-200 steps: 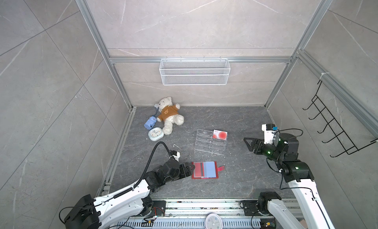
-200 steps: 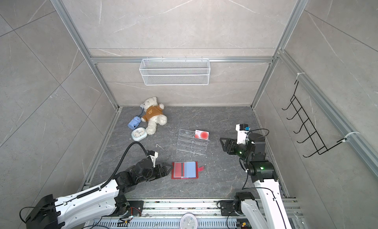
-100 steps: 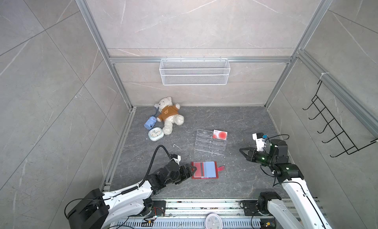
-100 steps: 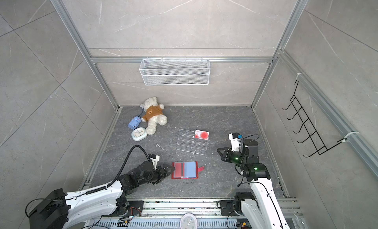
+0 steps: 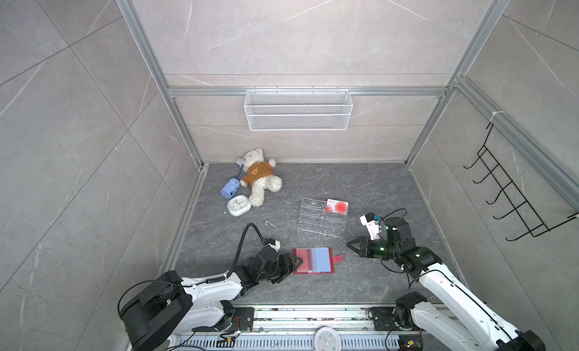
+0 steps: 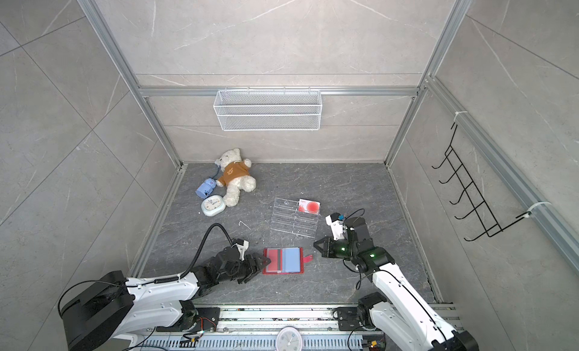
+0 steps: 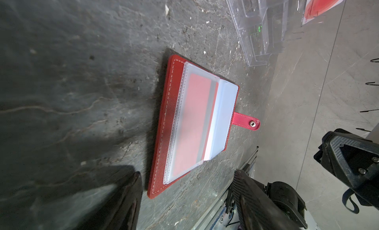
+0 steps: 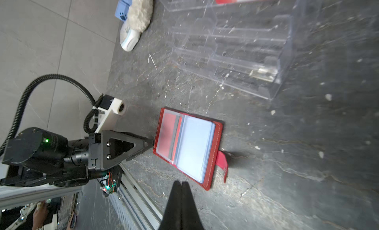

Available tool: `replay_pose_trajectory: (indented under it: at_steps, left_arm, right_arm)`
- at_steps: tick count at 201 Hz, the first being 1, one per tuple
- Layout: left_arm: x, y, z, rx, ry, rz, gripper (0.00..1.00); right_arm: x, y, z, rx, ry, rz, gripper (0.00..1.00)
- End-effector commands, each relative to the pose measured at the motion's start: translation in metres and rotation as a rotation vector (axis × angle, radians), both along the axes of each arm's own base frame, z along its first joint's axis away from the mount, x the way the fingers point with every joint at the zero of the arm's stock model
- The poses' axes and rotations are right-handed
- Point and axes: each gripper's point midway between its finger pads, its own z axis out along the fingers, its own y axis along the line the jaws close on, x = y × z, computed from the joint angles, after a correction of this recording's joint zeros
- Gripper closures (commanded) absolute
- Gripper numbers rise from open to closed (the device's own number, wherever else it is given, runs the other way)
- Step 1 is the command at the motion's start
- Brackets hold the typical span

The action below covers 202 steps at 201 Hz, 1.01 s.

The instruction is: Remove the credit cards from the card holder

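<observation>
lying flat and open on the grey floor point(image 5: 313, 183), the card holder point(image 5: 313, 260) sits btwn the 2 arms. its long side runs left-to-right in both top views. the fold runs front-to-back, and the snap tab point(image 5: 338, 257) sticks out toward the right arm.

left gripper point(image 5: 294, 268) is the near one. it's low, right at the holder's left edge, w/ jaws apart and nothing in them. in the left wrist view a corner of the holder sits btwn the 2 fingers point(image 7: 127, 198). can't tell if a tip touches the edge yet.

right gripper point(image 5: 349, 244) is past the tab, not touching, pinched tight and empty.

a red card point(image 7: 192, 124) w/ a grey stripe is inside the see-thru sleeve point(image 7: 196, 69) on the left page, so it's on the left gripper's side. a white card point(image 5: 336, 206) w/ a red circle rests on the clear rack point(image 5: 319, 222), behind the holder and apart from it.

my guess: left arm holds the holder down and right arm comes in for the card.

vs 1 sec ago: right arm has come down and in toward the holder, and its jaws were apart then. left gripper slid a bit closer w/ jaws wider. holder, rack and white card didn't move.
</observation>
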Motion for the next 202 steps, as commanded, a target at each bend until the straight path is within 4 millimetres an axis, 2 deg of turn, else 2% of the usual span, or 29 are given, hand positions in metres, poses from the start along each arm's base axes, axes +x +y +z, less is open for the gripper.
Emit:
replay_pose_trajectory:
  at_steps: [1,49,81,143,202]
  left_arm:
    - [0.002,-0.006,0.005,-0.036,-0.007,-0.011,0.31]
    - [0.001,-0.003,-0.001,-0.027,0.000,-0.009,0.34]
    - [0.001,-0.003,-0.004,-0.029,0.003,-0.013,0.36]
    - [0.001,-0.007,-0.008,-0.044,-0.006,-0.035,0.41]
    - [0.004,-0.018,0.006,-0.098,-0.053,-0.069,0.49]
  right_arm:
    - [0.004,0.013,-0.012,-0.022,0.001,-0.010,1.00]
    - [0.000,0.047,-0.041,-0.082,0.039,0.049,1.00]
    - [0.002,0.060,-0.062,-0.164,0.059,0.057,1.00]
    - [0.006,0.059,-0.097,-0.229,0.097,0.022,1.00]
    - [-0.002,0.045,-0.121,-0.288,0.132,0.007,1.00]
